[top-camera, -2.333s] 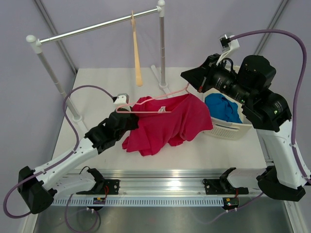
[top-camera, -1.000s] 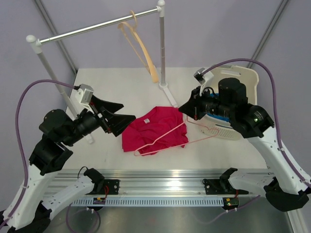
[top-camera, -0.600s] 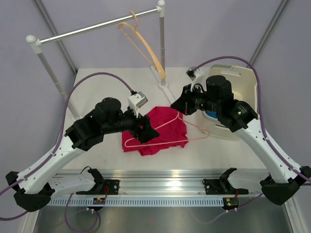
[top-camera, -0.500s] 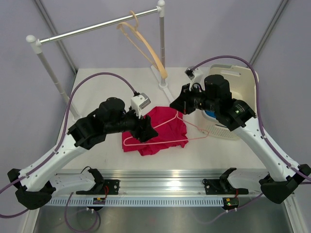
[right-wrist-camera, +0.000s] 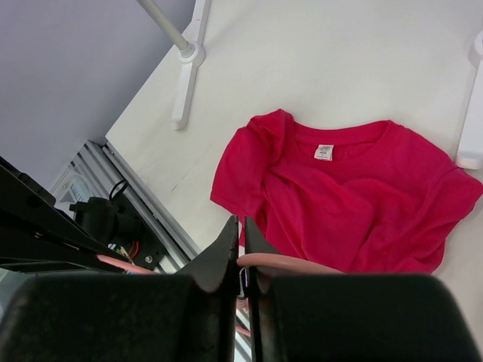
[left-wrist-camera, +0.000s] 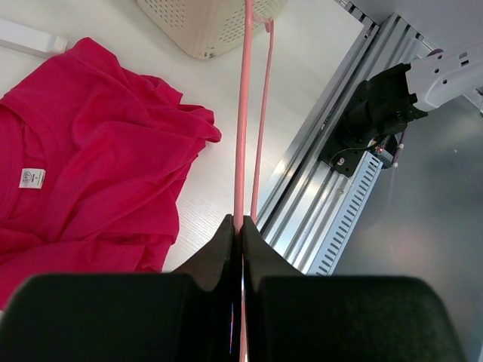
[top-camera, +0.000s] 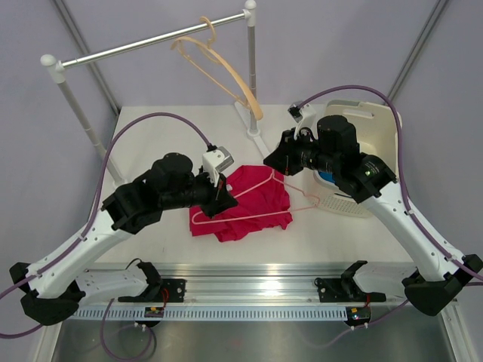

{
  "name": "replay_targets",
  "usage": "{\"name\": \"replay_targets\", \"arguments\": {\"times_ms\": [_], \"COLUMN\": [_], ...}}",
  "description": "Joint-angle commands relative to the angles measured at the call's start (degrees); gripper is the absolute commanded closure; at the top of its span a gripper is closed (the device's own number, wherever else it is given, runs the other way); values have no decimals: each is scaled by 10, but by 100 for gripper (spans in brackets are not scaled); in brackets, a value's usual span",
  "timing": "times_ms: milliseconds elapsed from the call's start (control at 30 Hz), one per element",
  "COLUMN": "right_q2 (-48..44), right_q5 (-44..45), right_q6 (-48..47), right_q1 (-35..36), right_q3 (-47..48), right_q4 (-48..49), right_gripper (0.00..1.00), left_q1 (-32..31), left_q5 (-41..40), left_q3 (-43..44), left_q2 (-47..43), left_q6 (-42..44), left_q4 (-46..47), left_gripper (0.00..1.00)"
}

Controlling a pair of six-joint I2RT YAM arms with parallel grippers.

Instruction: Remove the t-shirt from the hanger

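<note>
The red t-shirt [top-camera: 253, 197] lies crumpled on the white table, off the hanger. It also shows in the left wrist view [left-wrist-camera: 98, 166] and the right wrist view [right-wrist-camera: 355, 204]. The thin pink hanger [top-camera: 195, 218] is held bare just above the shirt. My left gripper [top-camera: 221, 194] is shut on one hanger rod [left-wrist-camera: 243, 113], its jaws [left-wrist-camera: 238, 222] pinching it. My right gripper [top-camera: 270, 160] is shut on another part of the hanger [right-wrist-camera: 290, 263], near its jaws [right-wrist-camera: 241, 224].
A wooden hanger [top-camera: 219, 68] hangs on the clothes rail [top-camera: 143, 41] at the back. A white basket [top-camera: 377, 128] with a blue cloth [top-camera: 328, 179] stands at the right. The rack's foot [right-wrist-camera: 185, 90] and the metal front rail [left-wrist-camera: 332, 188] are nearby.
The shirt came off the pink hanger and lies on the table. Both arms closed in on the bare hanger. In the last half second they barely moved; the wooden hanger swings.
</note>
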Motion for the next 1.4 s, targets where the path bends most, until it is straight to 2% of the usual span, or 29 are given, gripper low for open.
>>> {"name": "replay_targets", "arguments": {"times_ms": [0,67,100,200,233,267,333,467,633,733,1000,1267,1367], "right_q2": [-11,-14,-15,-23,-27,-29,-37,-56,-82,-98,-139,-181,-188], "right_q5": [3,4,4,10,11,14,34,80,111,131,130,135,139], "right_q6": [1,0,0,-1,1,2,8,6,-5,-11,-16,-32,-45], "right_q1": [-4,-4,-5,-5,-4,-5,-4,-4,-4,-5,-4,-3,-4], "right_q3": [0,-3,-3,-3,-2,-1,2,4,11,15,29,-3,-8], "right_q4": [12,13,13,12,10,7,-1,-19,-45,-57,-78,-81,-85], "right_gripper": [80,64,53,34,22,14,1,1,1,0,1,0,0], "left_q1": [4,4,4,4,4,4,4,4,4,4,4,4,4], "left_q5": [-3,-1,-3,0,5,5,-34,-110,-131,-180,-465,-658,-698], "left_q3": [8,2,-3,-26,-34,-39,-52,-59,-63,-55,-13,65,92], "left_q2": [-18,-24,-27,-43,-52,-58,-73,-96,-136,-160,-152,-109,-109], "left_q6": [-7,-14,-23,-37,-38,-39,-52,-65,-75,-75,-138,-194,-165], "left_q4": [3,8,11,26,29,29,25,-6,-41,-78,-207,-198,-152], "left_gripper": [100,100,100,100,100,100,100,100,100,100,100,100,100]}}
